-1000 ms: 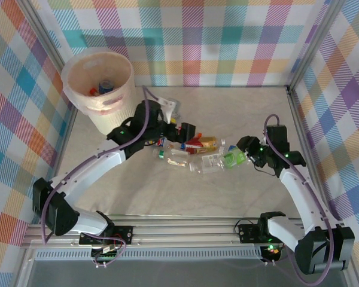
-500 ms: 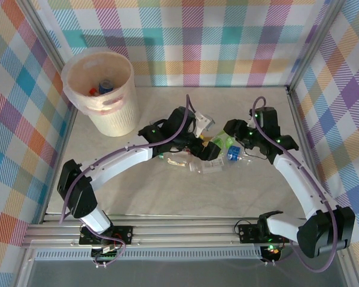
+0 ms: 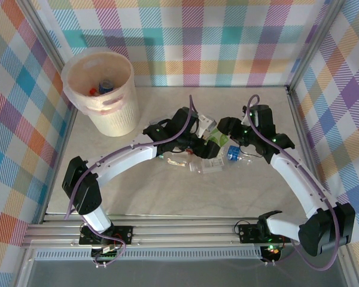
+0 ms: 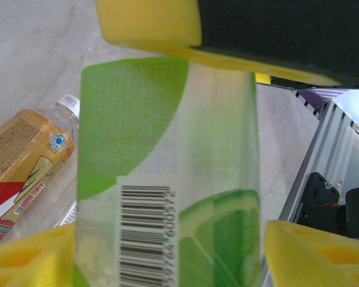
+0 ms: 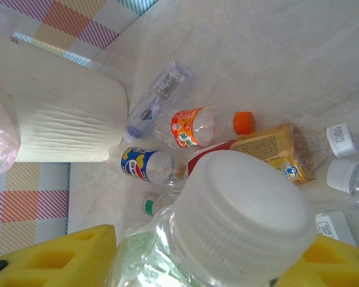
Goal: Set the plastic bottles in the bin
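Well right of the bin [image 3: 116, 122], our right gripper [image 5: 191, 263] is clamped on a green-labelled bottle [image 4: 167, 149] just below its white cap [image 5: 239, 215]. Our left gripper [image 4: 167, 251] has its yellow fingers [image 4: 24, 257] on either side of that same bottle, but we cannot tell whether they grip it. Loose bottles [image 5: 191, 127] lie between it and the bin, and dropped bottles [image 3: 102, 88] sit inside the bin.

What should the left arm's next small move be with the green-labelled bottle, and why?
Probably close the left pincer firmly on the green-labelled bottle. Its fingers flank the bottle's body, though firm contact is unclear, while the right pincer holds it near its white cap. A secure left hold would let the right release, for carrying to the bin.
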### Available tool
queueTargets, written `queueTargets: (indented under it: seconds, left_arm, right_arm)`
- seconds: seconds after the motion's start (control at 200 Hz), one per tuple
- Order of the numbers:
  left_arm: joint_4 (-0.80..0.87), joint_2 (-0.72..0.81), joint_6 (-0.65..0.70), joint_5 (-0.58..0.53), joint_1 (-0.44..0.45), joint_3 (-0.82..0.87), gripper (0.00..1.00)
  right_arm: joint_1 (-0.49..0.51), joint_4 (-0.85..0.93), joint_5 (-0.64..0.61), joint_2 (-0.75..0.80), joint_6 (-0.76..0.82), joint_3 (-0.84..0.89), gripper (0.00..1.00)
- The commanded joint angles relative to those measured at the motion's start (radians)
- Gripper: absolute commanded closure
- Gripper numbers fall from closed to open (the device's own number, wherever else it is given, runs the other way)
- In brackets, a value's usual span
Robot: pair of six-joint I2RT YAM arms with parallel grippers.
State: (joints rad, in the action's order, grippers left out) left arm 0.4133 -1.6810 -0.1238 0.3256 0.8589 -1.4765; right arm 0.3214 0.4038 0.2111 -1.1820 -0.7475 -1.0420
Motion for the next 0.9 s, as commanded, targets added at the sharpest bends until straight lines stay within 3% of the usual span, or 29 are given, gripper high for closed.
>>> queueTargets:
  seconds: [0.0, 0.18, 0.315, 0.37, 0.465, 0.55, 0.9]
  left_arm:
    - [-0.043, -0.005, -0.013, 0.027, 0.014, -0.016, 0.34]
    - [-0.053, 0.014, -0.022, 0.005, 0.012, -0.004, 0.47]
    - [-0.058, 0.036, -0.023, -0.021, 0.012, 0.013, 0.53]
    - [-0.059, 0.048, -0.022, -0.040, 0.014, 0.020, 0.53]
    - [-0.051, 0.068, -0.015, -0.084, 0.011, 0.033, 0.54]
    - [-0.042, 0.087, -0.006, -0.133, 0.010, 0.045, 0.56]
    - [-0.008, 0.248, 0.008, -0.347, -0.098, 0.099, 0.58]
  right_arm:
    - [0.017, -0.049, 0.027, -0.001, 0.000, -0.039, 0.51]
    - [0.018, -0.053, 0.025, 0.001, 0.001, -0.038, 0.50]
    - [0.021, -0.047, 0.015, 0.002, 0.007, -0.040, 0.43]
    - [0.021, -0.037, 0.005, 0.005, 0.013, -0.047, 0.35]
    - [0.021, -0.004, -0.015, 0.009, 0.030, -0.073, 0.11]
    - [0.019, 0.040, -0.028, 0.006, 0.054, -0.118, 0.00]
    - [0.019, 0.176, -0.147, 0.073, 0.123, -0.214, 0.00]
